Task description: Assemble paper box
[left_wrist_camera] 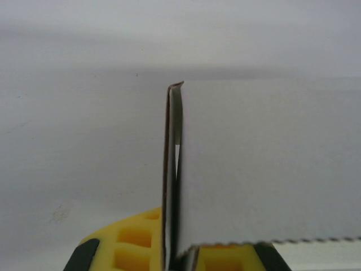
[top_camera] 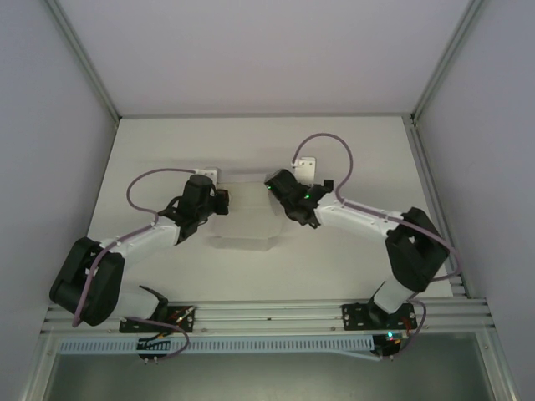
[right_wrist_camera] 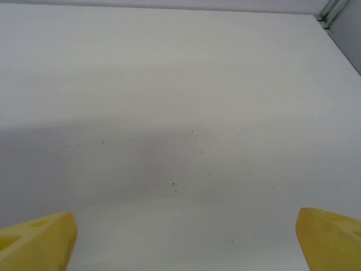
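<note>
Holding: left gripper point(left_wrist_camera: 172, 257), jaws narrowed onto a folded edge of the paper box point(left_wrist_camera: 271, 164); yellow fingers point(left_wrist_camera: 130, 243) on either side.
Right gripper point(right_wrist_camera: 186, 237): jaws wide, nothing between them, bare desk point(right_wrist_camera: 180, 84) beneath.
Paper box position: mid-desk, between both grippers; a pale panel spreads right of the pinched edge.
Beyond: plain white wall point(top_camera: 259, 50).

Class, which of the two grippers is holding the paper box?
The left gripper: it is shut on the paper box, whereas the right gripper stands open, holding nothing.
</note>
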